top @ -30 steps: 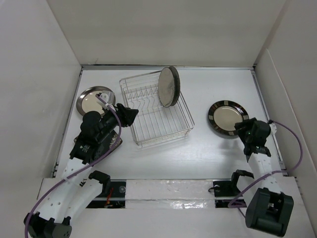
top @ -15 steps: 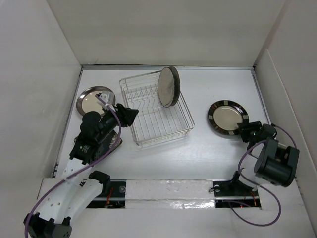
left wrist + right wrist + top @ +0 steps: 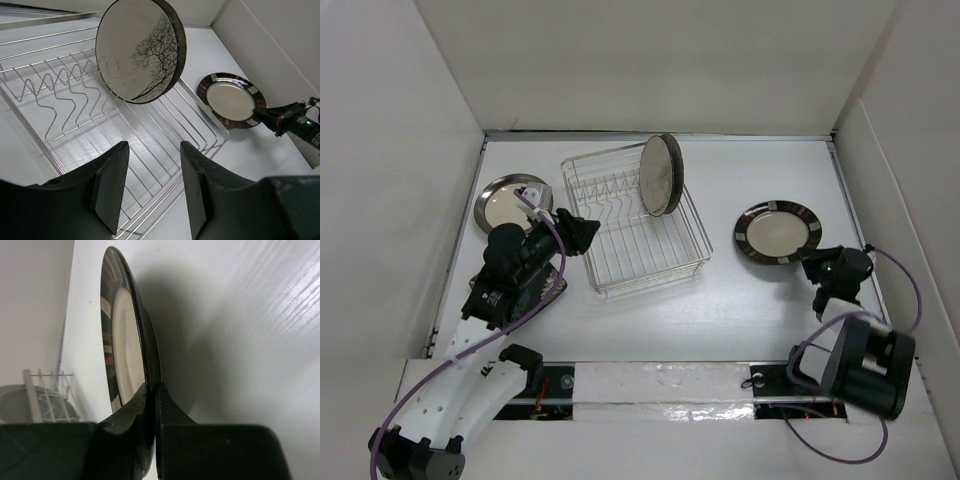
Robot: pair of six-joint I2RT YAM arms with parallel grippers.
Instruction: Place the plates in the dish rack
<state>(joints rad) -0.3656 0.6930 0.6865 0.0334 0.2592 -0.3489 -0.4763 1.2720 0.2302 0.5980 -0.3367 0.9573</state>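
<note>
1. Top view: the rack sits left of centre on the table, turned a little askew to the table edges.
2. The beige plate stands on edge between the prongs at the rack's far right end. The left wrist view shows a black tree drawn on its face and a dark rim.
3. The steel plate lies flat at the far left of the table, apart from the rack and just beyond the left arm.
4. The left gripper is at the rack's left side, pointing right across it. In its wrist view the fingers are partly open. Jaws released, with only rack wires showing in the gap.
5. The chequered plate is right of the rack and well apart from it, with no other dish touching it.
6. The right gripper meets this plate at its near right rim. In the right wrist view the jaws are clenched on the rim, one finger on each face. The plate is seen nearly edge-on and throws a broad shadow on the table.
7. In the left wrist view the gripped edge looks raised. We cannot tell whether the far edge rests on the table.
</note>
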